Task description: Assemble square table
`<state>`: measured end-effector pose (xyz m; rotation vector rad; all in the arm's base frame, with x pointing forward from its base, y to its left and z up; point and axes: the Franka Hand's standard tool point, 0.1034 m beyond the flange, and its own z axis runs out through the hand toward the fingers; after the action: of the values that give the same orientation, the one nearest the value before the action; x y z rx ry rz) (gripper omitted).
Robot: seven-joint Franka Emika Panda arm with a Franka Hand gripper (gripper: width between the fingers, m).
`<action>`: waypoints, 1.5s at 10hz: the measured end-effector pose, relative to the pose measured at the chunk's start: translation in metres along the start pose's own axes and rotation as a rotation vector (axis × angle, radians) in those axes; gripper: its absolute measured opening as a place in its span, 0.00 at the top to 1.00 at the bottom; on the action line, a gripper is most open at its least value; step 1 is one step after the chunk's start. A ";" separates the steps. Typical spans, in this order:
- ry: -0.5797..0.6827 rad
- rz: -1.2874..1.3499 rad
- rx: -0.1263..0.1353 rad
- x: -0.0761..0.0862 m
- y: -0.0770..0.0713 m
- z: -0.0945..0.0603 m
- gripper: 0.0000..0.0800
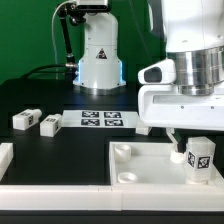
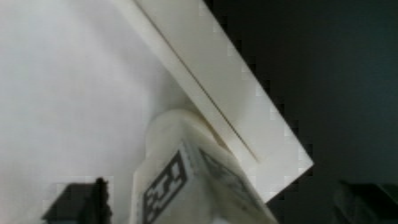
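The square tabletop [image 1: 140, 165] is a white slab with a raised rim and round corner sockets, lying at the front. One tag-marked leg block [image 1: 198, 160] stands upright at its corner on the exterior view's right. My gripper [image 1: 192, 150] straddles this leg from above. In the wrist view the leg [image 2: 178, 180] rises between the jaws beside the slab's rim [image 2: 222, 95]. A dark fingertip [image 2: 77, 205] stands a little apart from the leg, so the jaws look open. Two more leg blocks [image 1: 25, 119] [image 1: 49, 124] lie on the black table to the exterior view's left.
The marker board [image 1: 102, 119] lies behind the tabletop. The robot base [image 1: 98, 55] stands at the back. A white border bar [image 1: 5, 158] shows at the exterior view's left edge. The black table [image 2: 338, 60] lies beyond the slab's rim.
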<state>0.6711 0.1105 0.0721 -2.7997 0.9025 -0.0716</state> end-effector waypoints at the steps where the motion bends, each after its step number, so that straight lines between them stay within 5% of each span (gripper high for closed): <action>1: 0.000 -0.070 -0.001 0.001 0.001 0.001 0.20; 5: 0.008 -0.629 -0.049 0.012 0.000 -0.002 0.19; 7: 0.012 -0.566 -0.048 0.012 0.000 -0.001 0.19; 8: 0.012 -0.559 -0.048 0.012 0.000 -0.001 0.33; 9: 0.013 -0.489 -0.047 0.012 0.000 0.000 0.49; 10: 0.014 -0.409 -0.047 0.012 0.001 0.000 0.49; 11: 0.019 -0.320 -0.047 0.014 0.003 0.000 0.63; 15: 0.034 0.344 0.006 0.012 0.009 -0.001 0.63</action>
<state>0.6758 0.0957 0.0708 -2.6003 1.3731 -0.0706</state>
